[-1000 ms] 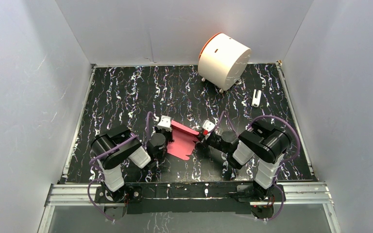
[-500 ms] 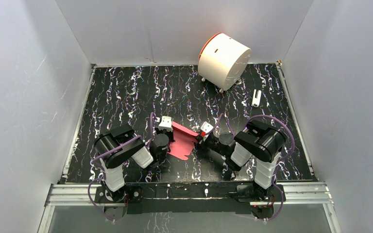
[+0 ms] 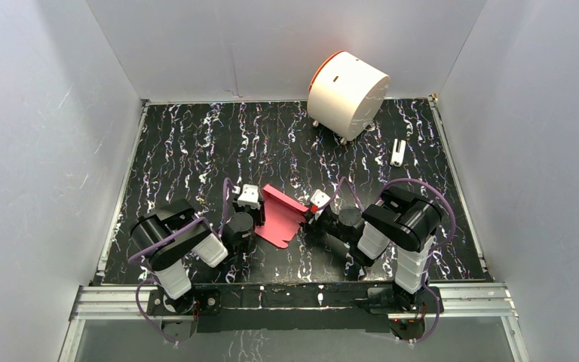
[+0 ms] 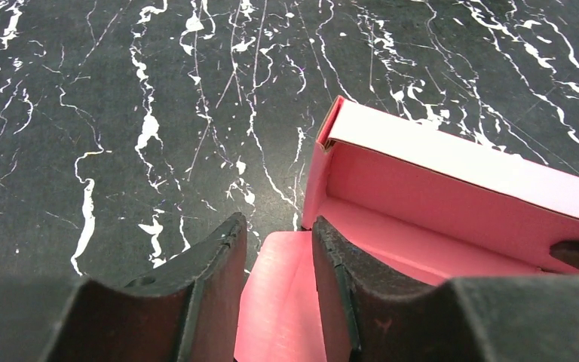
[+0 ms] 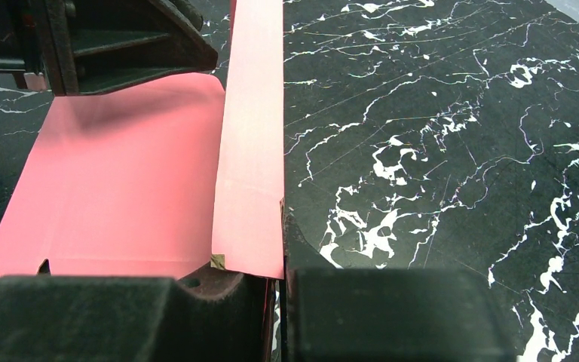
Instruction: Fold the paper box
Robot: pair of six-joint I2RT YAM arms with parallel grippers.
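Your pink-red, thin-cardboard paper box (image 3: 281, 217) sits half formed just below the middle of the top view, on the black, white-veined tabletop (image 3: 196, 151). One long wall stands upright, and a flat panel lies beside it toward the bottom of the frame. Your right gripper (image 5: 275, 302) pinches the end of that upright wall, its jaws pressed onto the cardboard at the bottom of the right wrist view. Your left gripper (image 4: 277, 260) is at the box's left end with its jaws spread. A pink flap shows in the gap between them; you cannot tell whether it touches either finger. In the upper right of the top view sits a large white cylinder with an orange rim (image 3: 347, 92). A small white object (image 3: 398, 152) lies near the tabletop's right edge, well apart from the box.
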